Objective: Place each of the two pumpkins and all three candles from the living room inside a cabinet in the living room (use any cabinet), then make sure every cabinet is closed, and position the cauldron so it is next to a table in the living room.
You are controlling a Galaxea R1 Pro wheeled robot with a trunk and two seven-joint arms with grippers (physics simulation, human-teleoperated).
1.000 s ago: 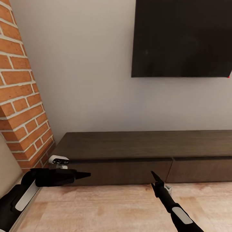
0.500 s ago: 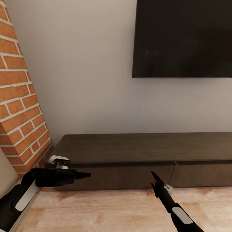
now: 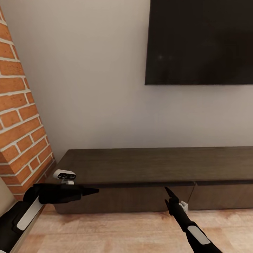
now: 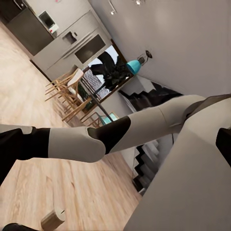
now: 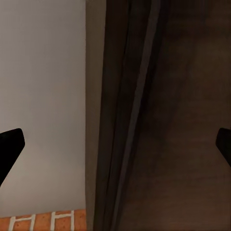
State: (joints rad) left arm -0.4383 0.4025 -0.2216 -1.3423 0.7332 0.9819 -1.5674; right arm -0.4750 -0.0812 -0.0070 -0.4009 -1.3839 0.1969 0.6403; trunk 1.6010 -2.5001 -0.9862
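The left gripper [image 3: 92, 191] points sideways over the wooden floor [image 3: 116, 232], its opening impossible to judge. The right gripper [image 3: 168, 191] hangs spread wide, empty, near the cabinet [image 3: 140, 165] fronts, all shut. Beyond stand a brick column [image 3: 17, 116] and dark screen [image 3: 200, 42].

No readable text anywhere.
The dark screen [image 3: 200, 42] on the wall, the brick wall [image 3: 21, 116] and the cabinet [image 3: 140, 175] fronts carry no legible letters, labels, brands or numbers.
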